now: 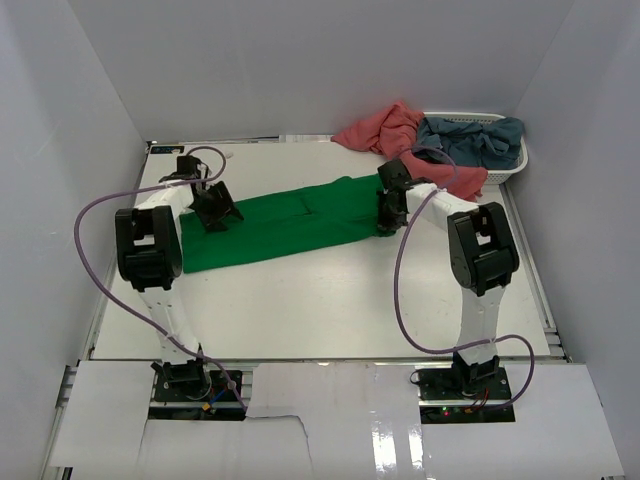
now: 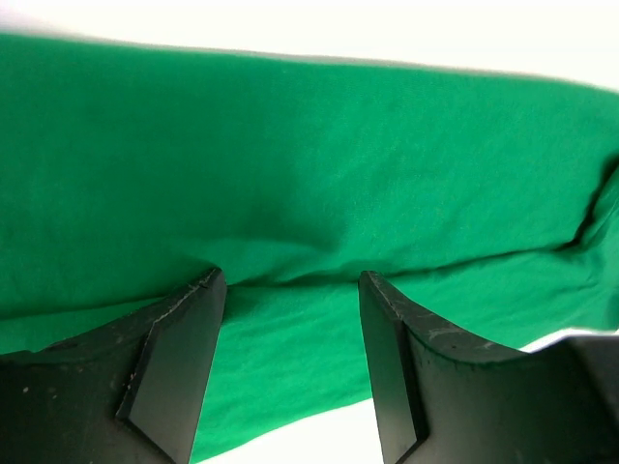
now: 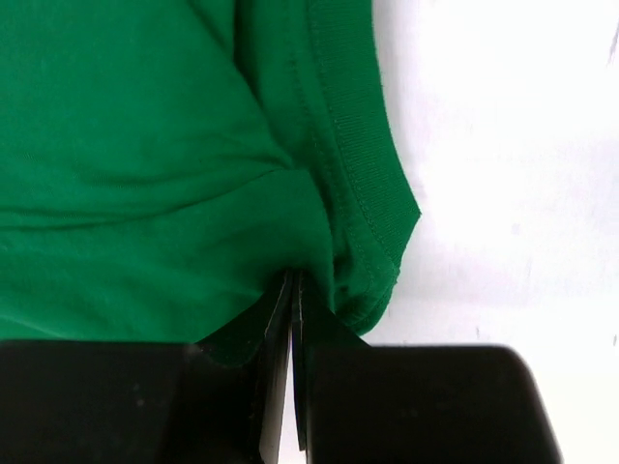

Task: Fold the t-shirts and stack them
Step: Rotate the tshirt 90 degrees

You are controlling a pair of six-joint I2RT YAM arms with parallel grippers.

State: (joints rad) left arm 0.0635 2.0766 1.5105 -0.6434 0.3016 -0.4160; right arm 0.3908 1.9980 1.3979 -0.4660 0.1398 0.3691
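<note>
The bright green t-shirt [image 1: 290, 222] lies as a long folded strip across the middle of the table. My left gripper [image 1: 215, 210] hangs over its left part, open, with cloth showing between the fingers [image 2: 189, 329] and nothing held; the shirt [image 2: 290, 164] fills that view. My right gripper [image 1: 388, 212] is shut on the shirt's right end, pinching cloth next to the ribbed collar [image 3: 363, 164]. The salmon-pink t-shirt [image 1: 385, 130] lies crumpled at the back right, partly over the basket. The grey-blue t-shirt [image 1: 478, 138] lies in the basket.
A white slatted basket [image 1: 517, 163] stands at the back right corner, close behind my right arm. White walls enclose the table on three sides. Purple cables loop from both arms.
</note>
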